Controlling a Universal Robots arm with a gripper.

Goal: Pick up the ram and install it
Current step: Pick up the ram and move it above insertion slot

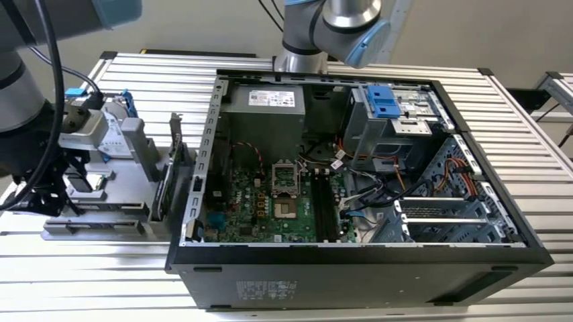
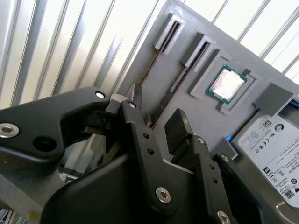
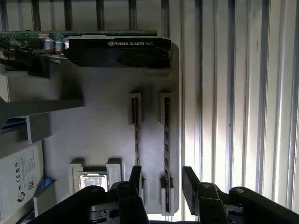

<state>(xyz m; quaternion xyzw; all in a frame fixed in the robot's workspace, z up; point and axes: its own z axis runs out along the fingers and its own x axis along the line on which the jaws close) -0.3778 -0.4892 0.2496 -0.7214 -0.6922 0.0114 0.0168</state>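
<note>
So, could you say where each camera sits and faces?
Exterior view: off the arm, looking down on the open computer case and parts tray; arm links show.
First wrist view: on the wrist, facing the tray; open gripper over the ram.
Second wrist view: on the wrist, slanting across the tray; gripper up close.
Both wrist views share the CPU chip.

Find the arm's base joint (image 1: 309, 30) at 12 o'clock in the exterior view. The grey links with blue caps run off the picture there and show again at 10 o'clock. From that point the forearm (image 1: 13, 87) drops toward 9 o'clock. The wrist (image 1: 76, 127) carries the gripper (image 1: 43, 191) pointing downward at 9 o'clock.

Check the gripper in both wrist views (image 3: 162, 179) (image 2: 156, 109). Its two black fingers (image 3: 189, 179) stand apart, inner faces turned toward each other across an open gap. The black linkage bars (image 2: 145, 149) behind them are spread.
</note>
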